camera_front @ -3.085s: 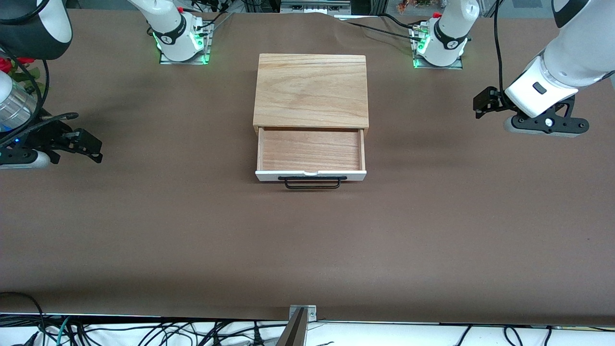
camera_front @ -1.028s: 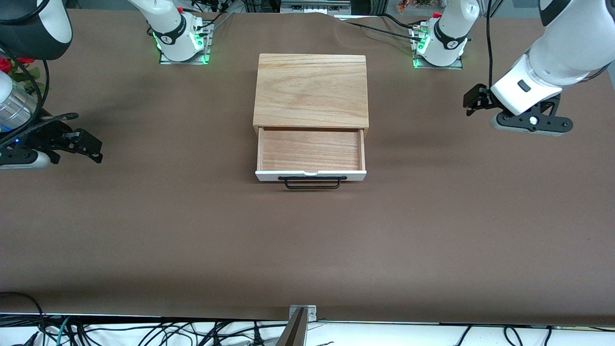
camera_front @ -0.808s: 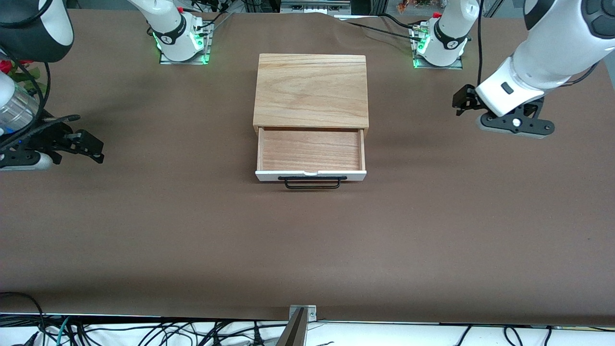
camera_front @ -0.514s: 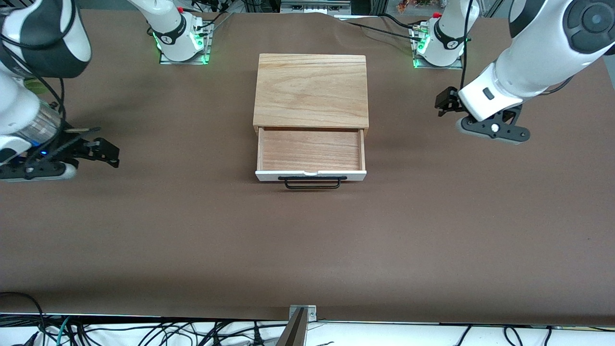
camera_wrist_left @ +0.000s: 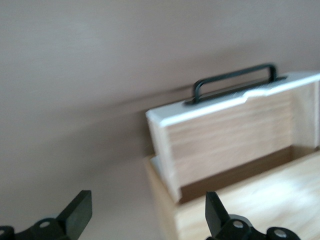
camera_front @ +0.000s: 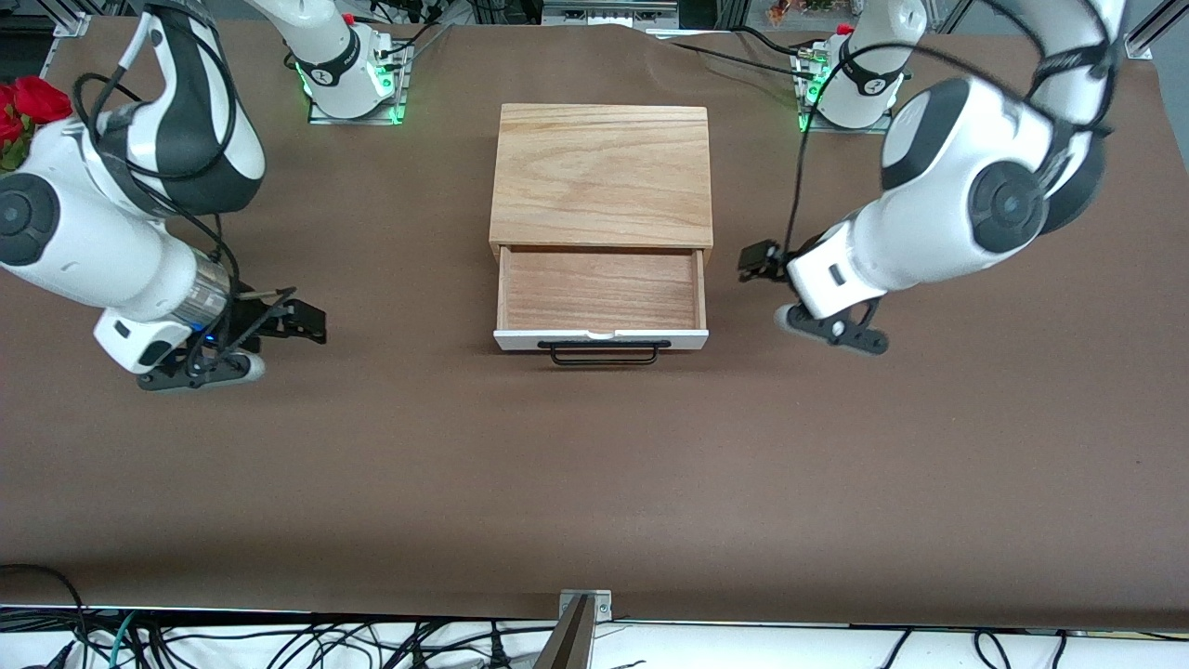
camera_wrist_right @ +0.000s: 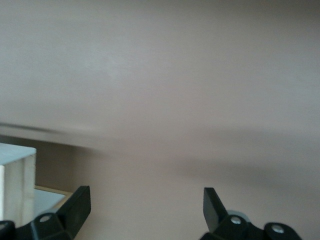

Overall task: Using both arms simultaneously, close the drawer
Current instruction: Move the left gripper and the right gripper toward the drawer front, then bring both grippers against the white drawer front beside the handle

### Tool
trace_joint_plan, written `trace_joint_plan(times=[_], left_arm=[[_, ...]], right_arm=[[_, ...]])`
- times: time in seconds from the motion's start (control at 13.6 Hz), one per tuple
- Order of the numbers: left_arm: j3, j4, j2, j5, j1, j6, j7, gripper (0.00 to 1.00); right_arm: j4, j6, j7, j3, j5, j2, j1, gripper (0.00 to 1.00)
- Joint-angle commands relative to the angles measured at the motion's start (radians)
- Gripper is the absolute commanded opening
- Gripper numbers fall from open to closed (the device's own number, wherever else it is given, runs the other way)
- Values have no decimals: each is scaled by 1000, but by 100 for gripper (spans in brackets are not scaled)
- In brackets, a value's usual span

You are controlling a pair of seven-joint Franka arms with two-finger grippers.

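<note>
The drawer (camera_front: 599,290) stands pulled out of its light wooden casing (camera_front: 602,175), its reddish-brown inside bare. Its white front panel (camera_front: 601,340) and black bar handle (camera_front: 604,354) face the front camera. My left gripper (camera_front: 757,263) is open over the table, a short gap from the drawer's side at the left arm's end. In the left wrist view the open left gripper (camera_wrist_left: 147,215) looks onto the drawer (camera_wrist_left: 230,140) and its handle (camera_wrist_left: 235,80). My right gripper (camera_front: 302,321) is open over the table, farther off toward the right arm's end. The right wrist view shows the right gripper (camera_wrist_right: 146,206) open, with a drawer corner (camera_wrist_right: 17,175) at the edge.
The brown table (camera_front: 594,465) stretches wide around the casing. Red flowers (camera_front: 32,98) sit at the table's edge at the right arm's end. Both arm bases (camera_front: 348,79) (camera_front: 850,88) stand beside the casing's back. Cables and a metal bracket (camera_front: 585,604) line the table's front edge.
Both arms have swung in from the table's ends toward the drawer, the left gripper coming closest to its side. The drawer has not moved and both grippers stay open.
</note>
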Motion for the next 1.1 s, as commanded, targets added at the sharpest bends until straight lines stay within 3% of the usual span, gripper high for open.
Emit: trace_joint_plan(times=[0.0,0.29,0.44,0.73,1.03], left_arm=[[1,53,119,-134,-5,101,9,100],[1,105,257,-274,-20,331,28,100],[1,176,348,-323,-22,365,111,100],[1,98,351,-495,-23,348,272,100],[0,73,348,-491,-23,226,274,100]], right_arm=[[17,51,2,1,67,61,21,100],[52,97,-12,38,234,179,54,100],[83,119,-13,64,245,230,60,100],[95,171,-13,123,268,270,60,100],[94,171,-13,165,279,298,61,100]])
